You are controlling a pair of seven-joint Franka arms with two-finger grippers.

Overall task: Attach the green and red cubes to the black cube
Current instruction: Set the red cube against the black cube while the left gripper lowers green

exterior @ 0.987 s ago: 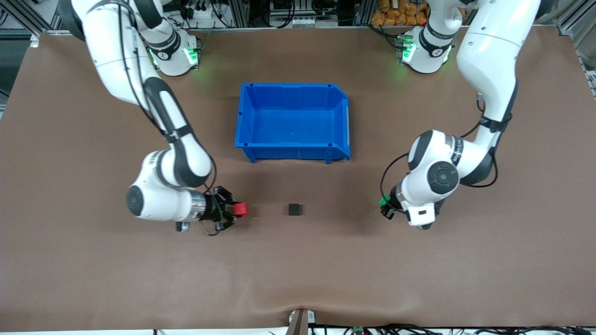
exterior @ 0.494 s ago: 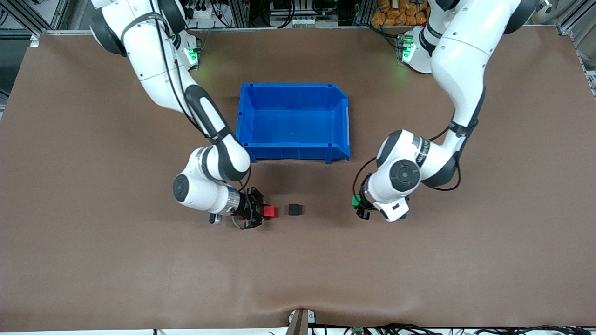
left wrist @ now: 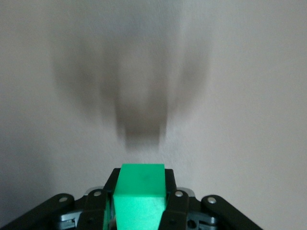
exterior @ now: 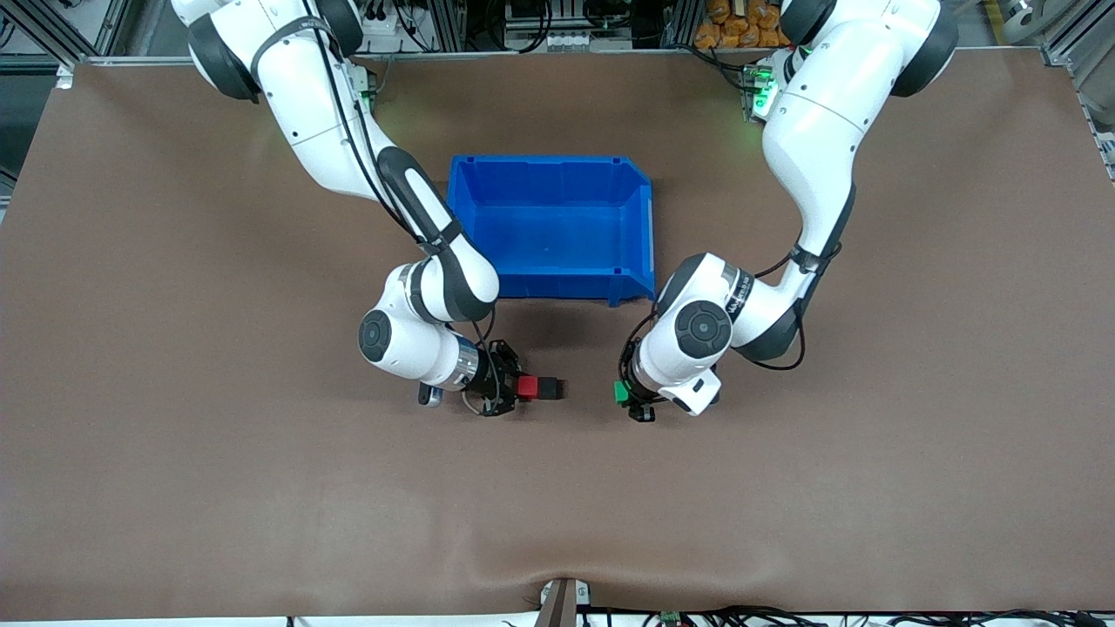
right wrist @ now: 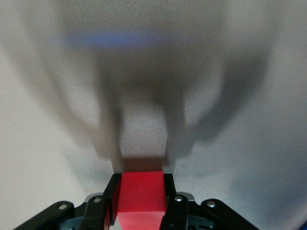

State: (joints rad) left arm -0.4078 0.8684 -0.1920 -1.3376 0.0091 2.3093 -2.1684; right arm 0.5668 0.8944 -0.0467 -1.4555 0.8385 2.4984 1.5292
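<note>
The black cube sits on the brown table, nearer to the front camera than the blue bin. My right gripper is shut on the red cube, low over the table, and the red cube's face looks pressed against the black cube on the side toward the right arm's end. The right wrist view shows the red cube between the fingers. My left gripper is shut on the green cube, low over the table and a short gap from the black cube, toward the left arm's end. The green cube also fills the left wrist view.
The blue bin stands open and empty just farther from the front camera than the cubes, between the two forearms. Brown table surface lies all around the cubes.
Both arms have swung inward toward the black cube. The red cube has closed its gap and now meets the black cube. The green cube has come closer, still apart from it.
</note>
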